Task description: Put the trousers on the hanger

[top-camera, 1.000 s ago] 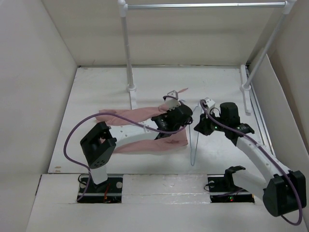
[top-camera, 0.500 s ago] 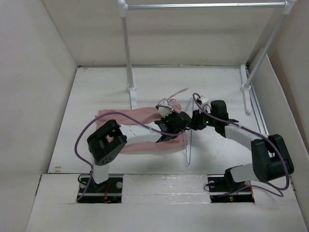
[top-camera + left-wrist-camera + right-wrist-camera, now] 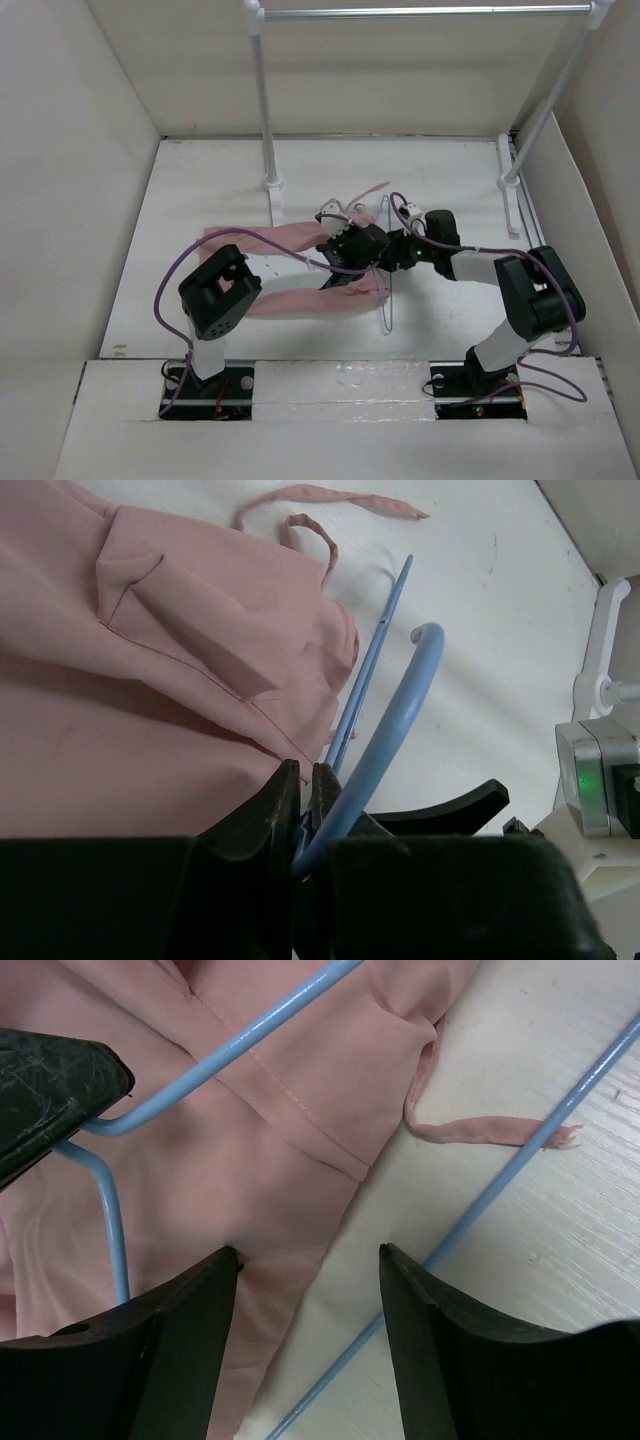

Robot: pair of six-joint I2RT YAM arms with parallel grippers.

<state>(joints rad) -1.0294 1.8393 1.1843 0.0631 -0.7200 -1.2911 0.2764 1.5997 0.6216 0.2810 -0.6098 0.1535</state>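
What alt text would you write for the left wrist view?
The left tool grips a thin pale blue wire hanger near its hook. Dusty-pink fabric trousers lie beside it on the white table, drawstring loose.

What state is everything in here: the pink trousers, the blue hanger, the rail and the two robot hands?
trousers: lying flat on the table, not on the hanger, drawstring loose.
hanger: gripped near its hook by the left hand, one wire over the trousers.
left hand: shut on the hanger.
right hand: open, holding nothing, above the trousers' edge.
rail: standing upright at the back.
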